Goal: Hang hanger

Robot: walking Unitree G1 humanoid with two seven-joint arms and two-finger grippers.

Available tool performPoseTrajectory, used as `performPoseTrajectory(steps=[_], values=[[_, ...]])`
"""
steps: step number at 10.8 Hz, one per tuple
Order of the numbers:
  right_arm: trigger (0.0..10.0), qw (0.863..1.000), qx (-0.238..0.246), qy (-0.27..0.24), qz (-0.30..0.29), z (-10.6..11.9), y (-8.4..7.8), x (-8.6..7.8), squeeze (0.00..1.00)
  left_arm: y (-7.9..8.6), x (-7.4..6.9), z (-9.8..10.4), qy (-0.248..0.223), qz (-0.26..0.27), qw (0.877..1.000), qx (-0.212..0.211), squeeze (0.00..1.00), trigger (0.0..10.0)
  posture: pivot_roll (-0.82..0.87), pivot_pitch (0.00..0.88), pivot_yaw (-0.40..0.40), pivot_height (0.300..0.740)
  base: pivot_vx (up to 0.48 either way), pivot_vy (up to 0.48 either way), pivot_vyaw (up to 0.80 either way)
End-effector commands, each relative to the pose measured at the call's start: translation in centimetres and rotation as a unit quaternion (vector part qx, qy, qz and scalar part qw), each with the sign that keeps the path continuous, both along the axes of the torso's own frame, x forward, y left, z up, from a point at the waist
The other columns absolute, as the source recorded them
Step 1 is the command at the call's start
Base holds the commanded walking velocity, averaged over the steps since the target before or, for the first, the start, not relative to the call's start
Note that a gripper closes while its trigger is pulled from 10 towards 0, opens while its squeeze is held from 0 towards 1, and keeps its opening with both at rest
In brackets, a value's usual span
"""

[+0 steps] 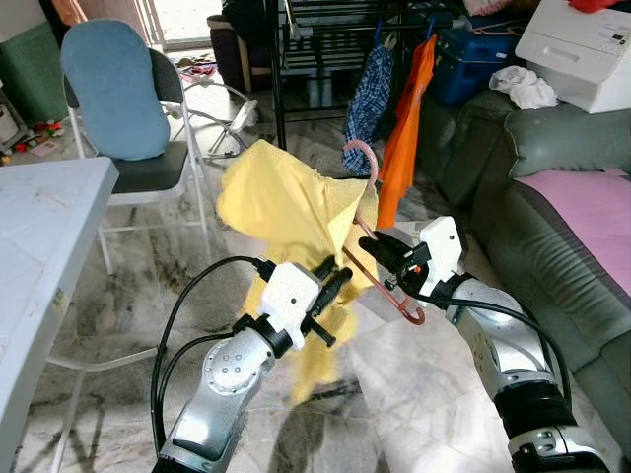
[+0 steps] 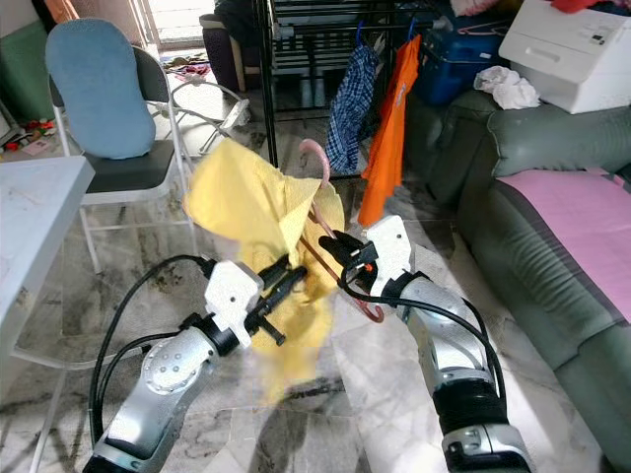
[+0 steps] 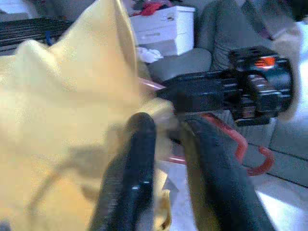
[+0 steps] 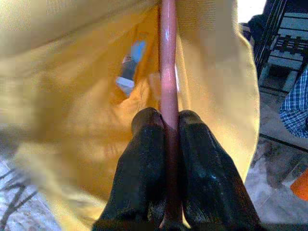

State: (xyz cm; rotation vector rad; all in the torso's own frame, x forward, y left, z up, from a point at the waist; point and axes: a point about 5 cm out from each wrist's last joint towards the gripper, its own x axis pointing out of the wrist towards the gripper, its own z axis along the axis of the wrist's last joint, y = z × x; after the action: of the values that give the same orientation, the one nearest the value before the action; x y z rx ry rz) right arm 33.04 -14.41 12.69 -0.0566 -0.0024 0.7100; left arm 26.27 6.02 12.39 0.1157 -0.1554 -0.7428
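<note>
Hanger [image 1: 380, 251] pinched by right tool [image 4: 162, 126], yellow cloth [image 1: 281, 202] draped, rack [image 1: 325, 39] beyond, seemingly unobstructed.

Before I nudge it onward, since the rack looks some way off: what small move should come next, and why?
Probably carry the pink hanger forward and up toward the black rack. The right gripper is shut on its bar, the left gripper is open at the yellow garment draped over it, and the hook is free but well short of the rail.

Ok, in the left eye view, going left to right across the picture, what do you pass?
White table → chair with blue cushion → left gripper on the yellow garment → right gripper clamped on the pink hanger → orange garment on the rack → grey sofa.
</note>
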Motion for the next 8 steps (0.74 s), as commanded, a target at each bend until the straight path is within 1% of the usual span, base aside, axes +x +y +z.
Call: performPoseTrajectory(steps=[1,4,5,6,7,8], values=[[10.0,1.000,0.009,-0.030,0.000,1.4,-0.3,0.4,0.00,-0.2,-0.1,0.2,-0.007,-0.016,1.000,0.006,1.00,10.0,-0.07,0.034,-0.013,0.740,0.000,0.000,0.00],[10.0,1.000,0.002,-0.026,0.005,1.1,-0.7,0.4,0.00,-0.1,-0.5,0.0,-0.001,-0.042,0.999,0.021,1.00,10.0,-0.07,0.038,-0.016,0.740,0.000,0.000,0.00],[10.0,0.999,-0.010,-0.017,0.046,0.8,-0.9,-0.2,0.00,1.4,-0.5,0.5,-0.015,-0.044,0.998,0.044,1.00,10.0,-0.06,0.040,-0.015,0.740,0.000,0.000,0.00],[10.0,0.996,-0.024,-0.010,0.088,0.6,-1.2,-0.8,0.00,3.3,-0.3,0.8,-0.030,-0.035,0.996,0.072,1.00,10.0,-0.06,0.041,-0.012,0.740,0.000,0.000,0.00],[10.0,0.995,-0.028,-0.010,0.096,0.6,-1.3,-0.9,0.00,3.7,-0.2,0.8,-0.032,-0.033,0.996,0.078,1.00,10.0,-0.06,0.041,-0.011,0.740,0.000,0.000,0.00],[10.0,0.992,-0.040,-0.003,0.124,0.5,-1.8,-1.3,0.00,5.7,0.2,0.9,-0.043,-0.018,0.993,0.107,1.00,10.0,-0.05,0.041,-0.008,0.740,0.000,0.000,0.00]])
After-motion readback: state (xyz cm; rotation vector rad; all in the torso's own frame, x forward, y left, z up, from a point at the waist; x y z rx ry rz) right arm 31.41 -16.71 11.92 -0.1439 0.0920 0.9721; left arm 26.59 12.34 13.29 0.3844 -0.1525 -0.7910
